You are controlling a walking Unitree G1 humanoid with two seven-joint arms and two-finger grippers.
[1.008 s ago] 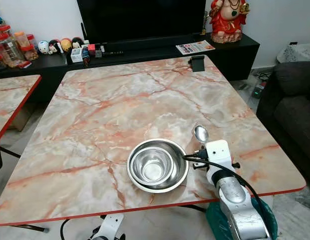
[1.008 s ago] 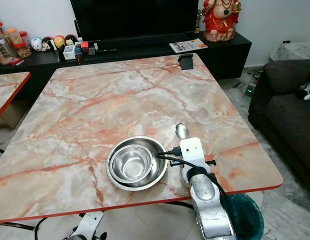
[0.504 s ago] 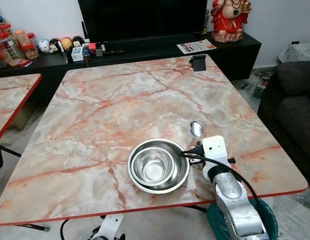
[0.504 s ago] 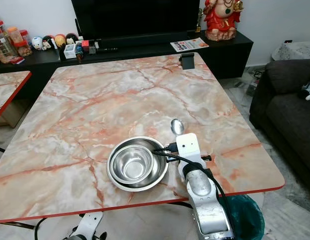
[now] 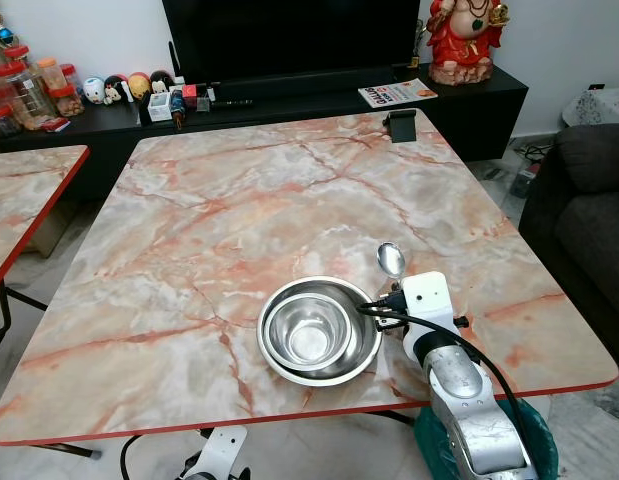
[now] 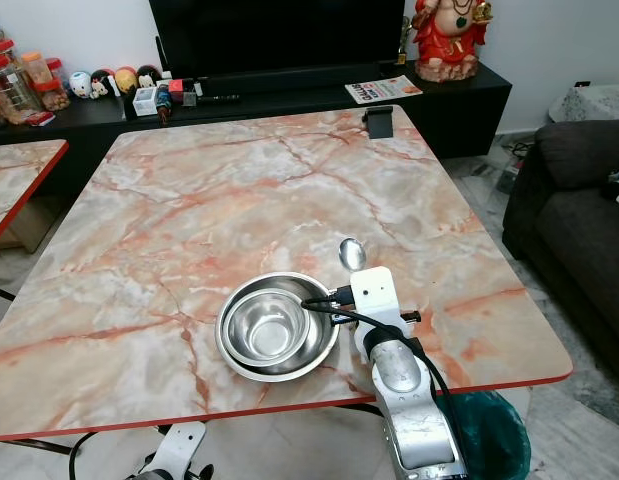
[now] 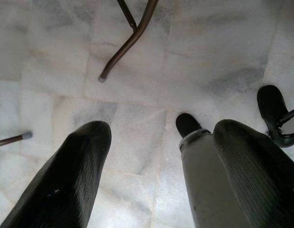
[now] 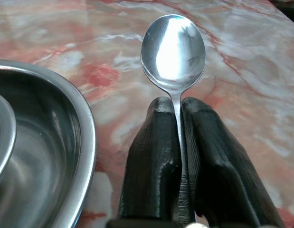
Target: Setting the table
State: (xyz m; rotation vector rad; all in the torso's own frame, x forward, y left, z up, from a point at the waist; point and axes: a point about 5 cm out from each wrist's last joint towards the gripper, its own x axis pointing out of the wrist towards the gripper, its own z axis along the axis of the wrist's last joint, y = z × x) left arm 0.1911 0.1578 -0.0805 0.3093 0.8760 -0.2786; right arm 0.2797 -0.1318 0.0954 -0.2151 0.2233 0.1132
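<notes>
Spoon [image 8: 174,50] is clamped by its handle between the closed fingers [image 8: 151,156] of the right tool [image 8: 177,111], bowl end pointing to 12 o'clock, just above the marble desk [image 5: 239,210]. At its 9 o'clock sit two nested steel bowls [image 5: 318,330], near the desk's front edge. Left tool [image 7: 161,156] hangs open over the tiled floor [image 7: 208,47].

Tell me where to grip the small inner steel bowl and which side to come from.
Pinch the small bowl by its rim on the robot's left side, one finger inside, coming from above. It sits nested in the larger bowl, so its outer wall is largely hidden. The right gripper is shut on the spoon; the left gripper hangs open.
</notes>
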